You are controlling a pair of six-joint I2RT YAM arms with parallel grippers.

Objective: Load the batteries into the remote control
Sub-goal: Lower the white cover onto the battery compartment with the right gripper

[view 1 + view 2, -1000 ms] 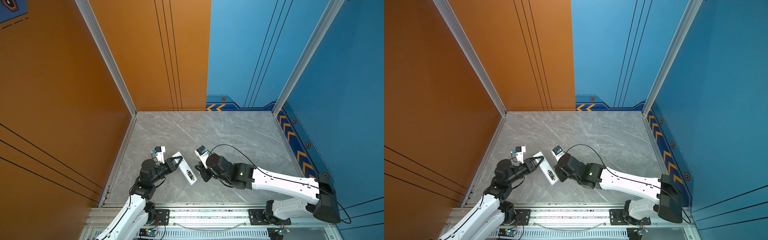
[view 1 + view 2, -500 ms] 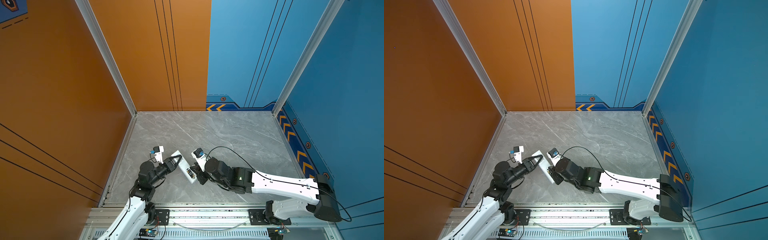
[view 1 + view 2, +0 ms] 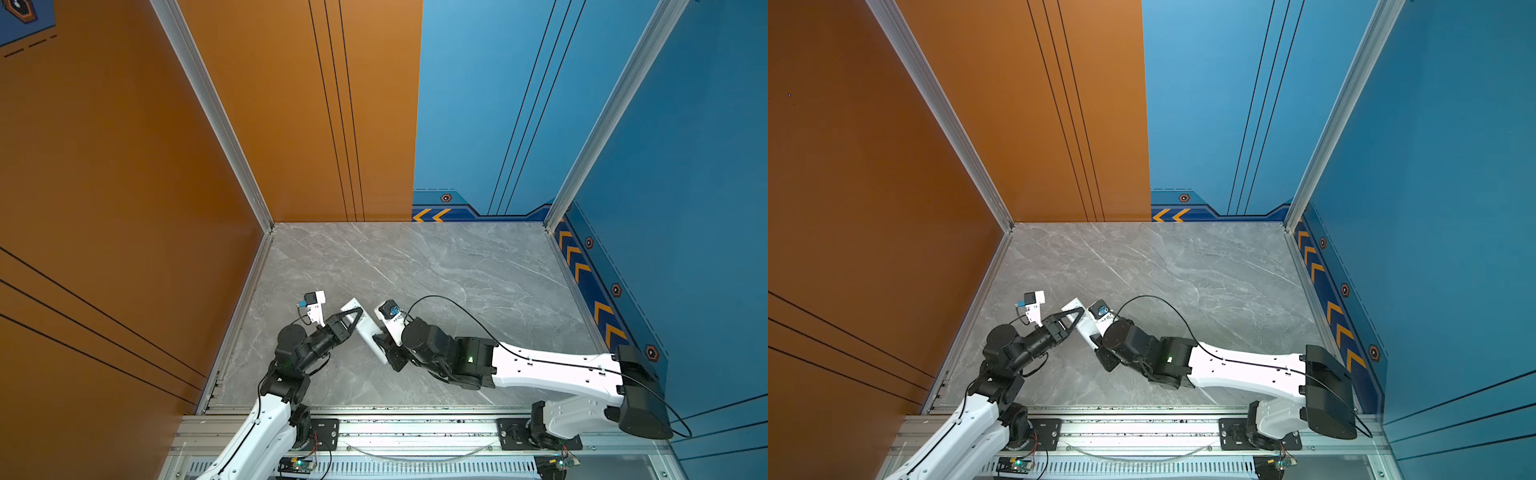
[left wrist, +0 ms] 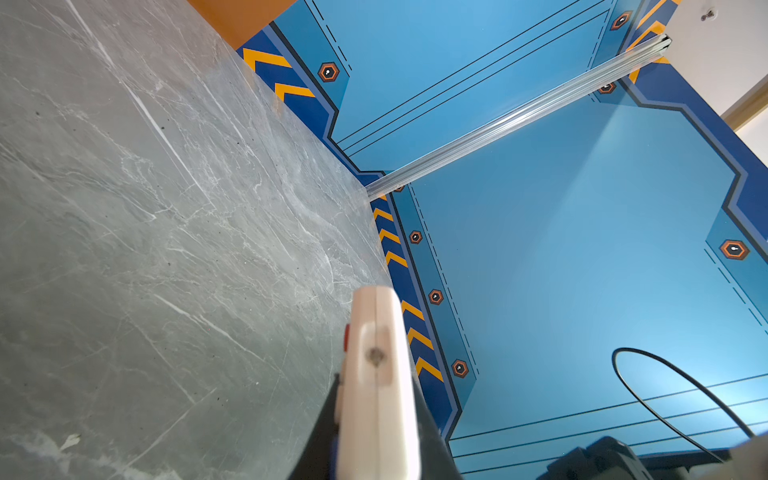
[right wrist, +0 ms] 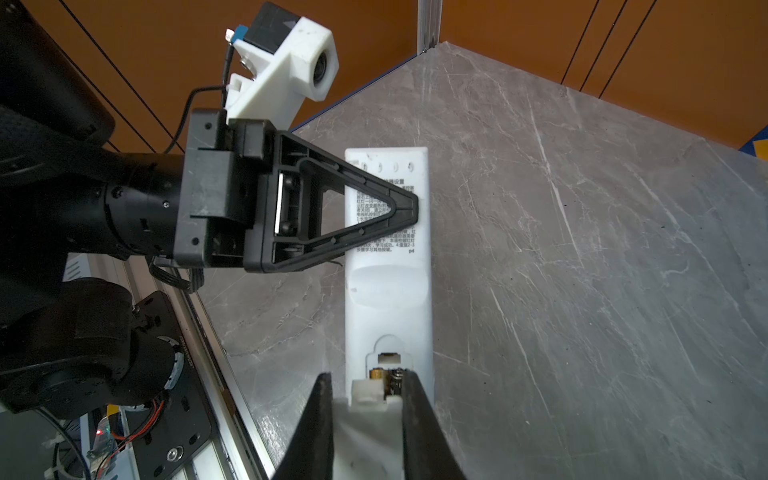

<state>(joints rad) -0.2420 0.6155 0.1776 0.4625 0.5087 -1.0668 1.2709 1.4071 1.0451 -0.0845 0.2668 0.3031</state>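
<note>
**Operator:** Classify the site.

**Technician:** Robotics test cell, laboratory type.

**Operator:** State the evidence.

**Technician:** Enclosure: printed orange wall panels and blue wall panels, joined by aluminium corner posts, with chevron hazard striping along the base. Work surface: grey marble-pattern tabletop. Equipment: a left arm and a right arm, both bolted to an aluminium rail at the front edge. A bare circuit board sits below that rail.
</note>
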